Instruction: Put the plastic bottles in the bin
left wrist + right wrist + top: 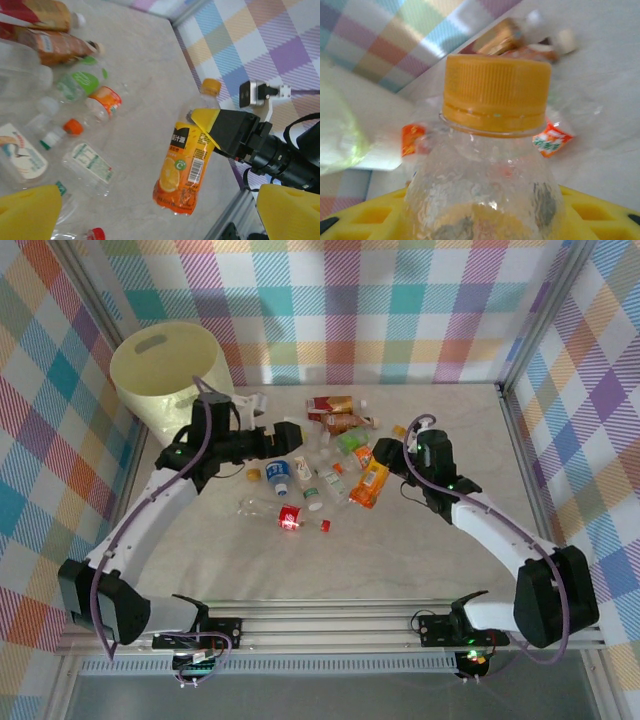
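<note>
White links point(160, 505), black joints point(555, 605), purple cables point(206, 435); yellow pads point(30, 212) on left hand point(300, 435) and right hand point(390, 455)

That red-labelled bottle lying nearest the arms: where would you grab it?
Grip the red-labelled bottle around its labelled middle, coming straight down from above. It lies flat on its side on the table, so its two long sides are the easiest to pinch.

The near strip of the surface point(400, 570) and its far right corner lie bare, while the plastic bottles point(335, 430) crowd the middle between the left end effector point(298, 437) and the right end effector point(388, 455) with its orange-labelled bottle point(369, 485), and the bin point(160, 400) blocks the far left corner.
</note>
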